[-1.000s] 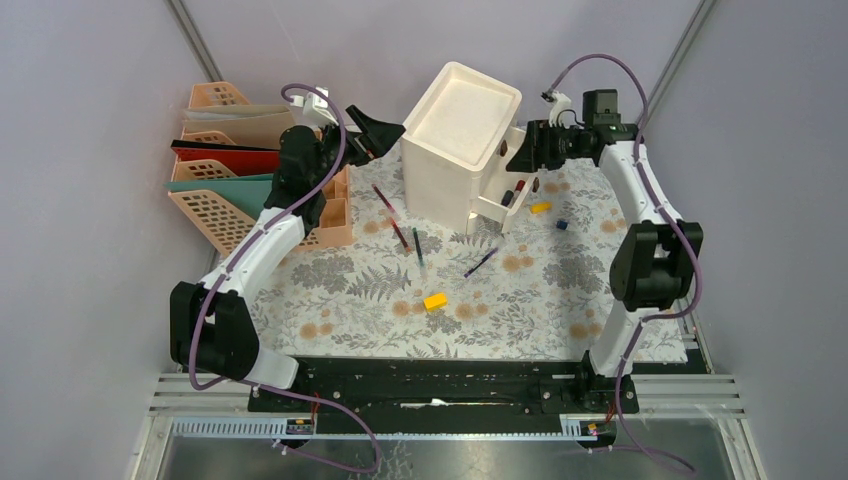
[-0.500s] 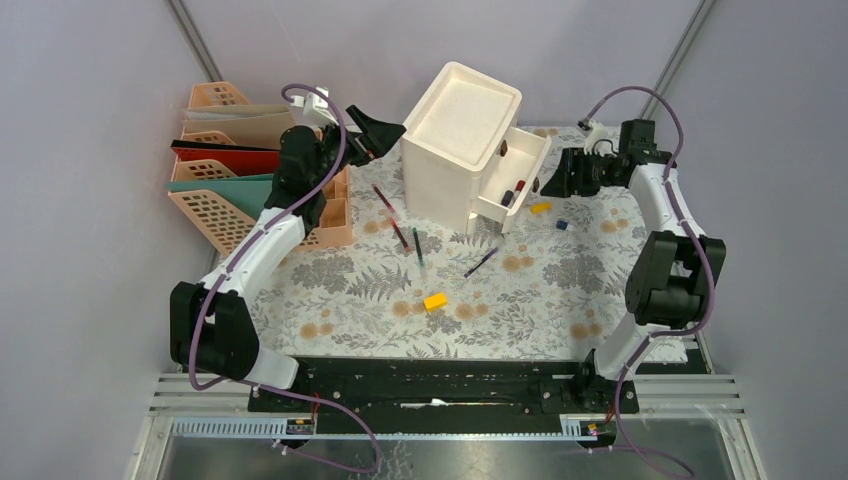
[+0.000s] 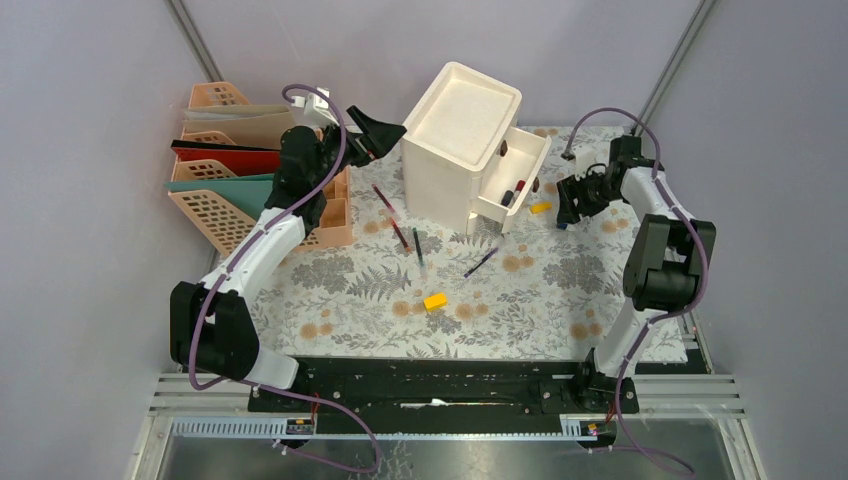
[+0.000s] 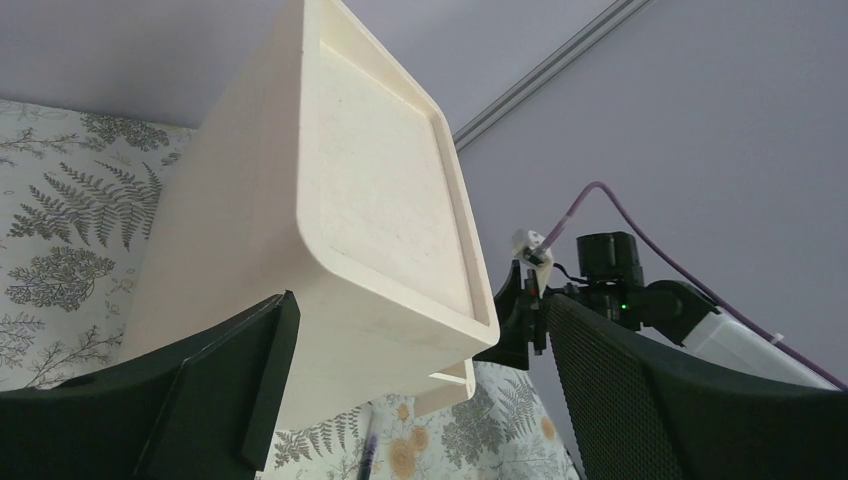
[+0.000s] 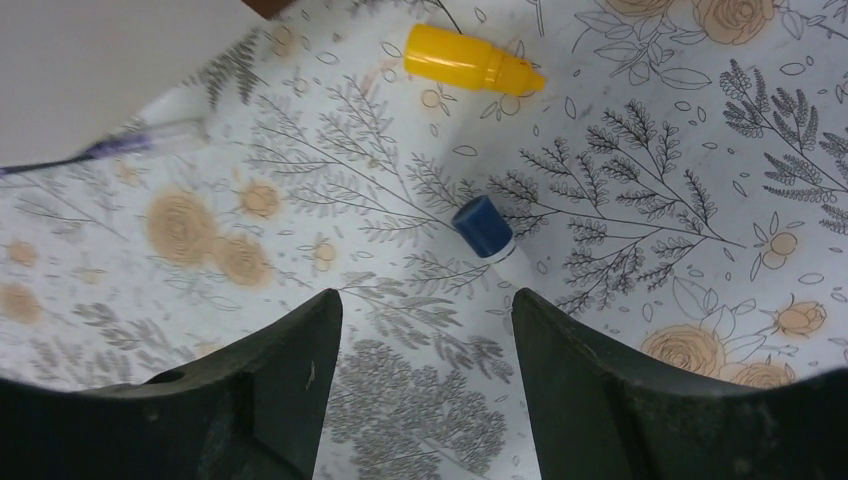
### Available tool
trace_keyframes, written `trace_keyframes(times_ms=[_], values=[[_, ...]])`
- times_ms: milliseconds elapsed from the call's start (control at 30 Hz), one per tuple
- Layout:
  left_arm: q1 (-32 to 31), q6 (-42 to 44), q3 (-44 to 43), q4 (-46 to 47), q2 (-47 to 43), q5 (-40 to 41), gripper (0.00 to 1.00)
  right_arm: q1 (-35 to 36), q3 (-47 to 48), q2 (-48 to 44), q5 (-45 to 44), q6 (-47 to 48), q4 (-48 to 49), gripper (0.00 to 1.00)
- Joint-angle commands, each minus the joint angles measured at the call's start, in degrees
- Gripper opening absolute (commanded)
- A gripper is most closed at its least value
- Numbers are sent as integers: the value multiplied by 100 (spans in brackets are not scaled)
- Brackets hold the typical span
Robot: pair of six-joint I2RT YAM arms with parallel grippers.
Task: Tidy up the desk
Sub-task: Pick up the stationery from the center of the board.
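Note:
The desk (image 3: 520,300) carries a white drawer unit (image 3: 462,120) at the back, its drawer (image 3: 520,175) pulled open with small items inside. My left gripper (image 3: 385,135) hangs open beside the unit's upper left corner, holding nothing; in the left wrist view the left gripper (image 4: 415,310) has the unit (image 4: 380,200) between and beyond its fingers. My right gripper (image 3: 572,200) is low over the cloth right of the drawer, open and empty. In the right wrist view, a blue-capped white stick (image 5: 483,225) lies just ahead of the right gripper (image 5: 428,300), with a yellow tube (image 5: 470,62) farther on.
Loose on the cloth are two red pens (image 3: 383,197), a green pen (image 3: 418,245), a purple pen (image 3: 481,262) and a yellow block (image 3: 435,300). Peach file racks (image 3: 215,175) with folders and a peach box (image 3: 335,215) stand at the left.
My right arm has swung away from the open drawer and come down to the cloth on its right, over the blue-capped stick. The left arm has not moved.

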State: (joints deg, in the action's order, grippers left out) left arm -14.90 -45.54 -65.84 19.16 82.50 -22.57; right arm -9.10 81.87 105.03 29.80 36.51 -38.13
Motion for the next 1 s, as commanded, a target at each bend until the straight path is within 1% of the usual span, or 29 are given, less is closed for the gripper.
trace_keyframes(times_ms=[0,233,333,567,800,967], values=[[-11,-8,69,249,-134,-96,99,23,-47,247,-334,829,274,70],[-9,-34,173,211,-175,-48,99,23,-653,239,-130,1942,1041,69],[-22,-36,147,211,-163,-37,99,23,-825,248,-47,2261,1336,69],[-47,-27,80,161,-111,-38,99,30,-715,553,-36,2307,1487,68],[-57,-30,61,149,-74,-20,99,40,-865,605,-53,2330,1493,64],[-65,-25,48,147,-41,-33,99,40,-929,664,-53,2330,1493,64]])
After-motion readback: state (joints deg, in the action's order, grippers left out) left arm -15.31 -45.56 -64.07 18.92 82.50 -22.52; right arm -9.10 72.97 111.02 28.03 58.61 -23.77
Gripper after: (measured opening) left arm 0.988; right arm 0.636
